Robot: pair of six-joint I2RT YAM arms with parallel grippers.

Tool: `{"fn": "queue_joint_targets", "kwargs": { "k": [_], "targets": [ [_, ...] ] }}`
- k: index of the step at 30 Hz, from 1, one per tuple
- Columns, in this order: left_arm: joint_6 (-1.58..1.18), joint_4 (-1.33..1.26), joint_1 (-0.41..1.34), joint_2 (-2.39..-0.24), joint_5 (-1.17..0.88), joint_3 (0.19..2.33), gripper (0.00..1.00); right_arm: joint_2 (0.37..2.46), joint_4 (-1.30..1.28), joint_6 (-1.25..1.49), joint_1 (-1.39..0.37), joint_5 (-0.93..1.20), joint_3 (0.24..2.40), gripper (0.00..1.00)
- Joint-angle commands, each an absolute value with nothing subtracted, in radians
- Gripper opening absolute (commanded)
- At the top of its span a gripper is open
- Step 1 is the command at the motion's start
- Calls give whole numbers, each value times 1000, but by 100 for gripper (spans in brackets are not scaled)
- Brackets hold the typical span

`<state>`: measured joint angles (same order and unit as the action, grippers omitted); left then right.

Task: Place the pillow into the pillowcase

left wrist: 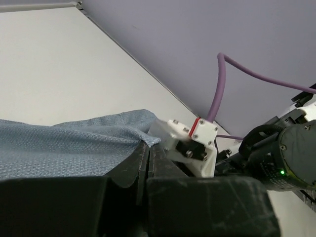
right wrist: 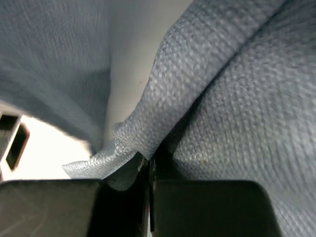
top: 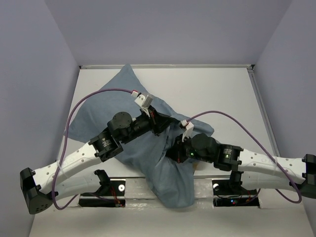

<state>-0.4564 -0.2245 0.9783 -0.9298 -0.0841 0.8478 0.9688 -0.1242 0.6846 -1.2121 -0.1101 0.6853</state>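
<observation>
My left gripper (left wrist: 148, 150) and right gripper (right wrist: 148, 165) each pinch a fold of the pillowcase (top: 148, 153), which hangs limp over the left part and front edge of the table (top: 222, 94). No pillow shows outside it. I judge it not yet stuffed, with the stuffing still to do.

I'm working in what looks like a robotics lab test cell: a flat white table (top: 222, 89) boxed in by plain lavender panel walls (top: 163, 29). 2 white-and-black robot arms, left (top: 74, 160) and right (top: 266, 165), sit on black base brackets (top: 106, 190), trailing purple cables (top: 74, 111).
</observation>
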Motion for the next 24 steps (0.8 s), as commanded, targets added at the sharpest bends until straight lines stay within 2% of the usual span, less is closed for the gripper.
{"fn": "queue_joint_targets", "kwargs": {
  "k": [1, 3, 8, 12, 16, 19, 21, 24],
  "targets": [
    [-420, -213, 971, -853, -149, 877, 0, 914, -12, 666, -1223, -415, 745, 0],
    [-411, -151, 973, -821, -159, 896, 0, 910, 27, 638, -1223, -585, 771, 0],
    [-419, -83, 971, -793, -221, 925, 0, 983, 146, 476, -1223, -835, 836, 0],
    [-399, -29, 973, -808, -252, 994, 0, 1133, 149, 456, -1223, -887, 893, 0],
    [-437, -75, 973, -859, -339, 1045, 0, 1195, 225, 497, -1223, -799, 878, 0],
    [-515, -193, 971, -928, -412, 1052, 0, 1226, 375, 518, -1223, -616, 835, 0],
    [-546, -277, 971, -951, -422, 1058, 0, 1261, 435, 561, -1223, -492, 804, 0],
    [-589, -357, 965, -985, -382, 1080, 0, 1256, 462, 638, -1223, -425, 763, 2]
  ]
}}
